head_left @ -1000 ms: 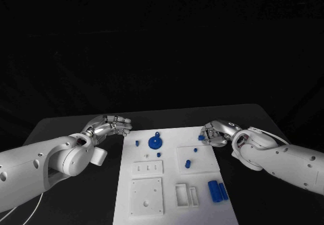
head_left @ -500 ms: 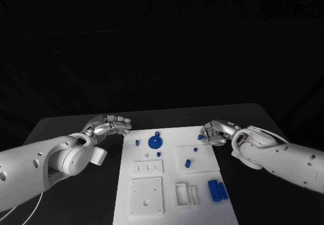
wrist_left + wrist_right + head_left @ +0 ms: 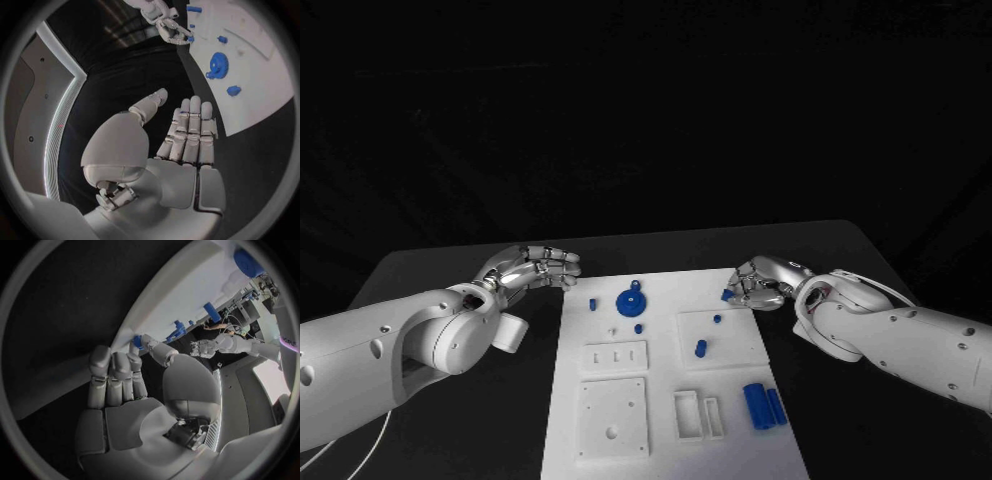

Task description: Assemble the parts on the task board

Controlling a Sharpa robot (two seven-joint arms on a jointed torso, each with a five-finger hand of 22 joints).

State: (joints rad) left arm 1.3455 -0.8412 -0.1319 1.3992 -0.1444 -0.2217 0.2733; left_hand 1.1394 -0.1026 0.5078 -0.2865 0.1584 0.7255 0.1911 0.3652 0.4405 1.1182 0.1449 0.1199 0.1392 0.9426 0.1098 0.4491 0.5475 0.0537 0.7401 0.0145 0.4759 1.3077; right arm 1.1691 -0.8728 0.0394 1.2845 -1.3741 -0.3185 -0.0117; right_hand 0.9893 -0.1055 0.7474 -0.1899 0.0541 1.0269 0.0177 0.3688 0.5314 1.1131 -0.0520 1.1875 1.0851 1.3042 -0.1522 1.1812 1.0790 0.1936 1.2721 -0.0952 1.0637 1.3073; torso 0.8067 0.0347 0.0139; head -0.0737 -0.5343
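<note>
White rectangular task board (image 3: 733,420) at lower centre of head view, on black table (image 3: 473,265). Blue toothed gear-shaped part (image 3: 632,301) near board's top left; two blue cylindrical parts (image 3: 764,406) side by side at lower right. Right hand (image 3: 759,283) at board's upper right edge, thumb and fingertip pinching small blue part (image 3: 730,295). Left hand (image 3: 531,267) left of board, off it, fingers apart, holding nothing.

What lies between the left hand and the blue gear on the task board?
In the head view, between the left hand and the blue gear lie bare black table, the task board edge and a small blue part.
</note>
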